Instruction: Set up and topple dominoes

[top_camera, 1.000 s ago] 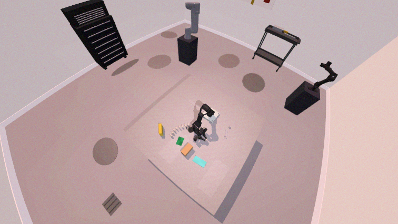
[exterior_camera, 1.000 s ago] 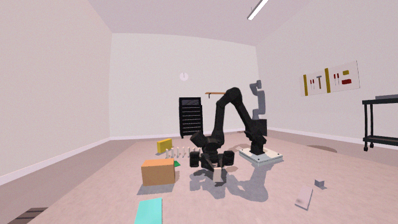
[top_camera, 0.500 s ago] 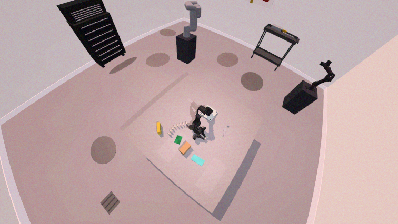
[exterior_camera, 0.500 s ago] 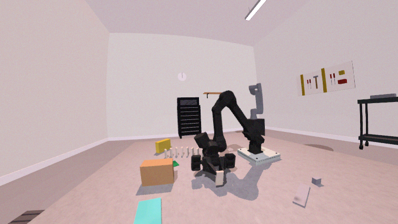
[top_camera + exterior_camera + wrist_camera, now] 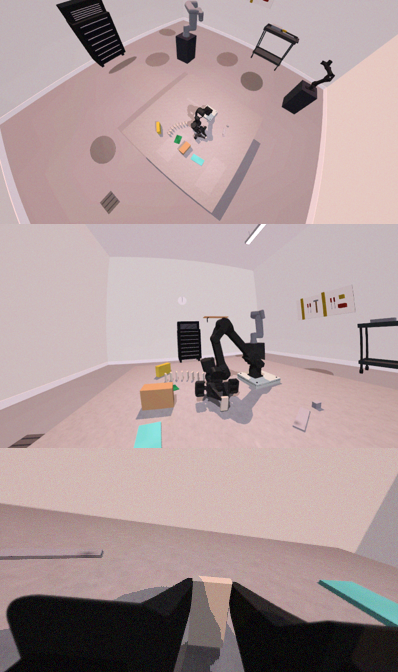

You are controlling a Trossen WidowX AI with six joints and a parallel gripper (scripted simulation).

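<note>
My gripper (image 5: pixel 205 136) (image 5: pixel 222 398) (image 5: pixel 211 586) is shut on a cream domino (image 5: pixel 224 404) (image 5: pixel 209 615), gripped near its top between the fingertips. The domino is roughly upright with a slight tilt in the exterior view, low over the table; whether its bottom touches is not clear. Several cream dominoes stand in a curved row, from the far left domino (image 5: pixel 169 134) (image 5: pixel 165 377) to the domino nearest the arm (image 5: pixel 186 122) (image 5: pixel 204 375). The row is left of the gripper and apart from it. The arm hides the space just past the row's right end in the exterior view.
An orange box (image 5: pixel 184 148) (image 5: pixel 157 397) and a green flat piece (image 5: pixel 178 139) (image 5: pixel 175 387) lie near the row. A yellow block (image 5: pixel 158 128) (image 5: pixel 162 369) stands beyond its left end. A turquoise slab (image 5: pixel 197 159) (image 5: pixel 148 435) (image 5: pixel 367 598) lies in front; a pale slab (image 5: pixel 301 419) lies right.
</note>
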